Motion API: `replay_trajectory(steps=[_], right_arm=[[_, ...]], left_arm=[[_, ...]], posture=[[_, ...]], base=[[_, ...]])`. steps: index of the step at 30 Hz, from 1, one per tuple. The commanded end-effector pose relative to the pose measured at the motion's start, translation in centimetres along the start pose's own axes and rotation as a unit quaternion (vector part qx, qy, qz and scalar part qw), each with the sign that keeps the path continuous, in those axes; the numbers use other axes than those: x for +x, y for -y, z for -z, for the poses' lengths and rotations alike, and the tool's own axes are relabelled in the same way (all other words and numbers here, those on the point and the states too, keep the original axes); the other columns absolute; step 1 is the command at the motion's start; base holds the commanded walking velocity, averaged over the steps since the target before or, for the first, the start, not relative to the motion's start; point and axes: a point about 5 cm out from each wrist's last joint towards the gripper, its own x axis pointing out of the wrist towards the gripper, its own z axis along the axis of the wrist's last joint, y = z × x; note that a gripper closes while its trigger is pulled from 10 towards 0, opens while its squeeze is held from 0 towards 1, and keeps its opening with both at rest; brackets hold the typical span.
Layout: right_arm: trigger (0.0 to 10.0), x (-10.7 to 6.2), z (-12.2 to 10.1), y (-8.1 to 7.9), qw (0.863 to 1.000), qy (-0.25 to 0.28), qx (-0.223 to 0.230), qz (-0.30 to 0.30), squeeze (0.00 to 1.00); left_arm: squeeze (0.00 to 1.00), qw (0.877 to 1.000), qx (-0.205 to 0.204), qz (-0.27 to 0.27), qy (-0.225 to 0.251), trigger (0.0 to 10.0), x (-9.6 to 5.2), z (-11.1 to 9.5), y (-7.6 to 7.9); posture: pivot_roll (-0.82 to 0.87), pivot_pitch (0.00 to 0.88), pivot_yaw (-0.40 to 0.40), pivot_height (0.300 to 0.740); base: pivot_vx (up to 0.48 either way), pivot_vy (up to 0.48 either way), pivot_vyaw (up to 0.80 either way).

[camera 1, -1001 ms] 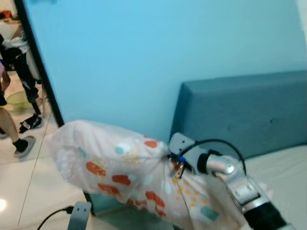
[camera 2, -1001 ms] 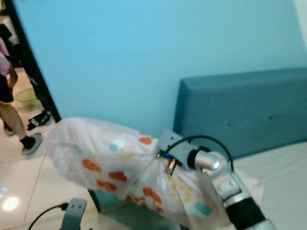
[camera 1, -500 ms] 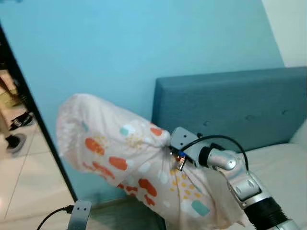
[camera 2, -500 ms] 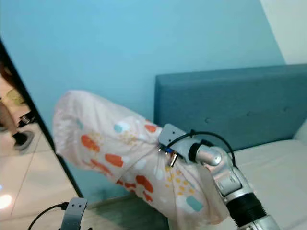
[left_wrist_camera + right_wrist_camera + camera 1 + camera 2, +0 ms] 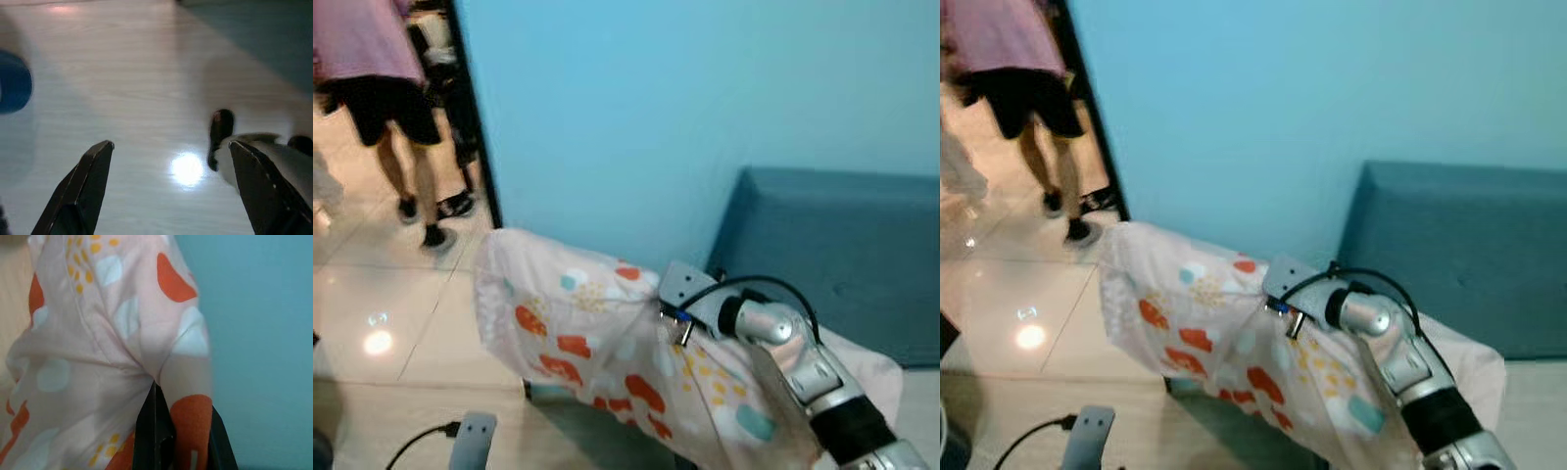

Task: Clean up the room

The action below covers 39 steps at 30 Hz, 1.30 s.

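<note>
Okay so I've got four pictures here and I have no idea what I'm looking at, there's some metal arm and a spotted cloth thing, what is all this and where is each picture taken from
This is a walking humanoid robot tidying a room. The two wider pictures come from a stereo camera on its head, looking forward and down, so they show one scene twice. In them its silver right arm reaches out and the right gripper pinches a pale pillow printed with orange, white and yellow spots, holding it up in front of a blue wall beside a teal headboard. A person stands in the doorway on the tiled floor.

The other two pictures come from cameras on the wrists. The right wrist view looks along its black fingers, closed on the pillow fabric. The left wrist view shows the left gripper open, pointing down at shiny floor, holding nothing.
</note>
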Motion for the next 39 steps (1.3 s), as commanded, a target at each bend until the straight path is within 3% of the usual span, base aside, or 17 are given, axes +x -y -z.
replay_trajectory(steps=[1,3,6,17,31,39], right_arm=[[10.0,-0.4,-0.9,1.6,0.999,0.02,-0.025,0.037,0.0],[10.0,-0.8,-0.3,3.0,0.995,-0.007,-0.06,0.077,0.0],[10.0,-0.9,0.0,3.4,0.991,-0.022,-0.086,0.097,0.0],[10.0,-1.5,1.3,4.1,0.986,-0.063,-0.095,0.12,0.0],[10.0,-3.1,3.0,6.4,0.968,-0.139,-0.115,0.175,0.0],[10.0,-3.9,3.0,7.5,0.96,-0.153,-0.137,0.193,0.0]], left_arm=[[0.0,1.0,0.003,0.004,-0.013,10.0,-0.1,0.7,0.3],[0.0,1.0,0.003,0.01,-0.012,10.0,-0.1,0.7,0.5],[0.0,1.0,0.002,0.014,-0.01,10.0,-0.1,0.6,0.6],[0.0,1.0,-0.007,0.021,-0.008,10.0,-0.1,0.5,1.0],[0.0,1.0,-0.002,0.025,-0.001,10.0,-0.1,0.2,0.9],[0.0,1.0,-0.003,0.026,0.0,10.0,-0.1,0.1,1.1]], posture=[[-0.01,0.0,-0.069,0.74],[-0.01,0.0,-0.069,0.74],[-0.01,0.0,-0.069,0.74],[-0.02,0.0,-0.069,0.74],[-0.02,0.0,-0.075,0.74],[-0.02,0.0,-0.076,0.74]], base=[[0.0,0.0,0.78],[0.0,0.0,0.78],[0.0,0.0,0.26],[0.0,-0.389,0.0],[0.0,0.0,0.0],[0.0,-0.352,0.0]])
